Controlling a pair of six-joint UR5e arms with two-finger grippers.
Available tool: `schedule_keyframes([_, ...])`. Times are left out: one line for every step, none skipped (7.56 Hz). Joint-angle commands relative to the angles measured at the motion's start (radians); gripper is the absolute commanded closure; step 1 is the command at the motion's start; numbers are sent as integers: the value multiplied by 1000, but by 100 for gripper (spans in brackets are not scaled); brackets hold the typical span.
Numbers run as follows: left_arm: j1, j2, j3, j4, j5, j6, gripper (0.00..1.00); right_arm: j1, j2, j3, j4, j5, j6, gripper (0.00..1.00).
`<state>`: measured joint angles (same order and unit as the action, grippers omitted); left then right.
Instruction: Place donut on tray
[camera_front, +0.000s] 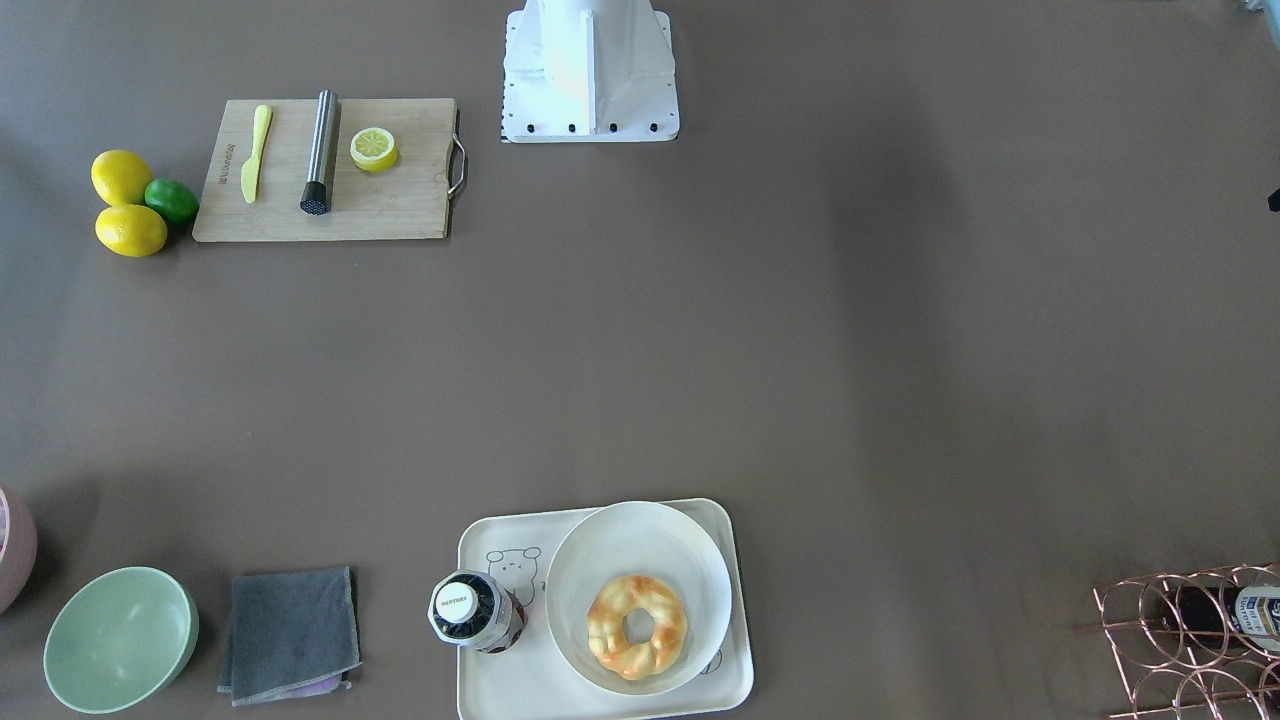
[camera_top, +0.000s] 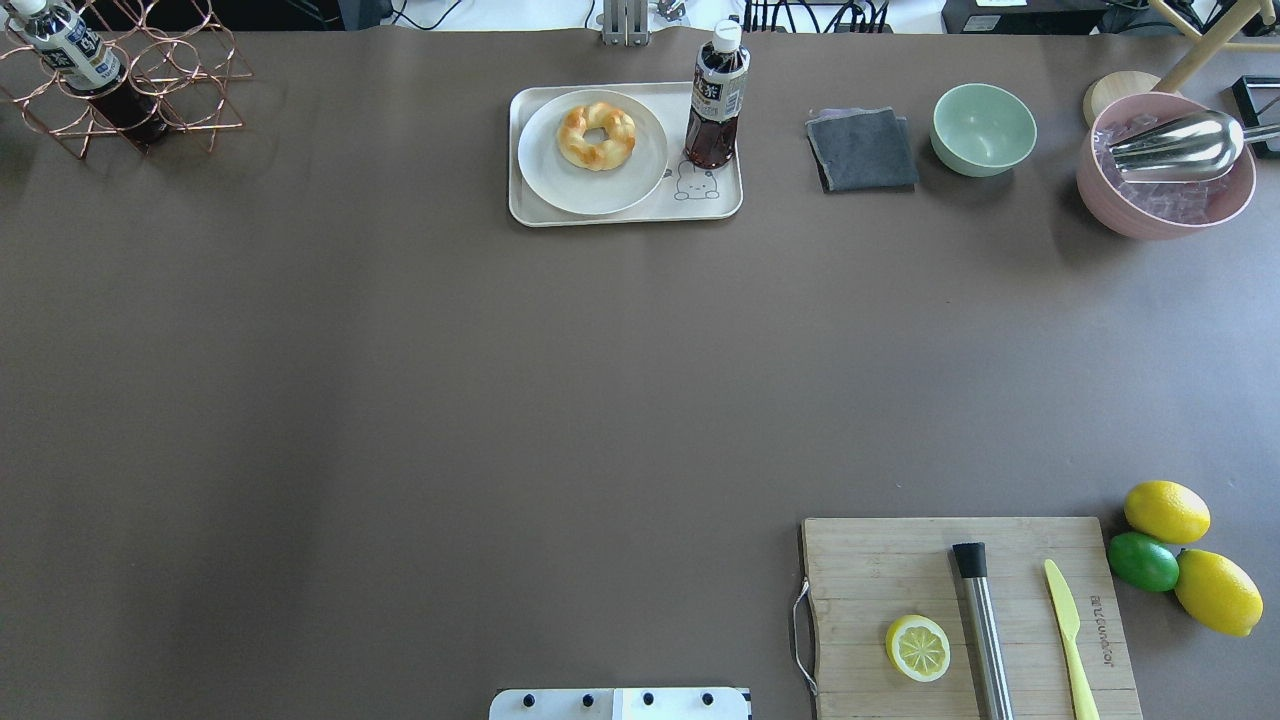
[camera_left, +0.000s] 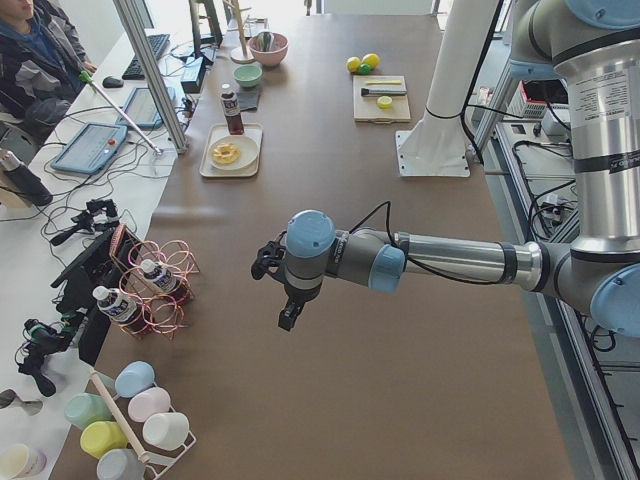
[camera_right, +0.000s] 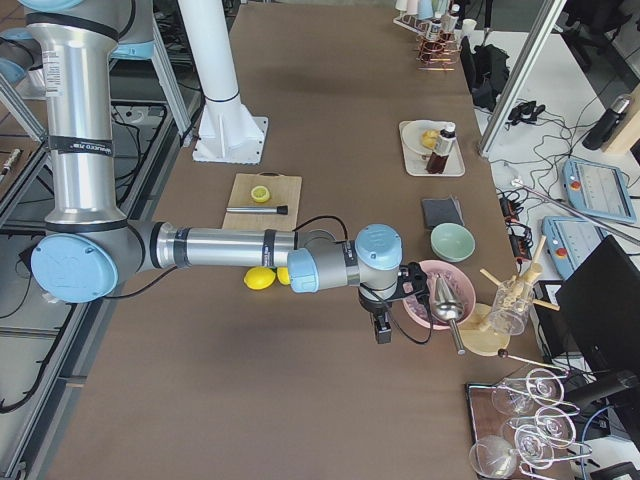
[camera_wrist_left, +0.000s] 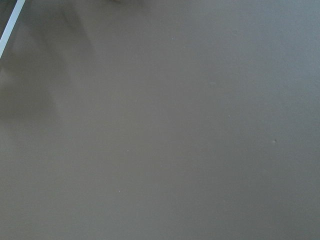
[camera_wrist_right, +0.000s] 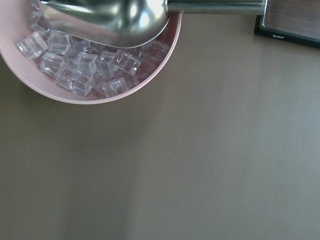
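The left fingers (camera_left: 289, 318) point down above bare brown tabletop (camera_top: 400, 400), touching nothing. They show only in the side view, so whether they are open or closed cannot be told. The left wrist camera sees nothing but tabletop.

The right fingers (camera_right: 381, 330) also hang over the tabletop, close to the pink bowl (camera_wrist_right: 90, 97) of ice cubes, in which a metal scoop (camera_wrist_right: 110, 20) lies. Their state cannot be told either, as only the side view shows them.

The donut (camera_top: 596, 135) is at the tabletop's far edge from the robot, well apart from both arms. It lies flat on a round white plate (camera_top: 620, 185), and that plate stands on the tray (camera_top: 722, 205), so the donut rests on the plate and not on the tray's own surface. A dark-filled bottle (camera_top: 716, 100) stands upright on the tray just beside the plate.

Along the same edge are a folded grey cloth (camera_top: 862, 150) and a green bowl (camera_top: 984, 128). Near the robot's base a cutting board (camera_top: 880, 570) carries a lemon half (camera_top: 918, 648), a metal rod (camera_top: 985, 630) and a yellow knife (camera_top: 1068, 630).
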<state>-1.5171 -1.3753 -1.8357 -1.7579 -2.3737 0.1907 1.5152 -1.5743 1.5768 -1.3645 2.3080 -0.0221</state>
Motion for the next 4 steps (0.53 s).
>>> schedule_keyframes([-5,-1,3,-2,-2,1,3,0,-1,2,1,-1,5,0])
schedule_keyframes([-5,-1,1,-2,-1,3,2,0,-1,2,1,-1,5,0])
schedule_keyframes([-5,1,0,-2,-2,3,2,0,-1,3,2,-1,5,0])
schedule_keyframes([-6,-1,-8,-2,-2,3,3,0,0,3,2,-1,4,0])
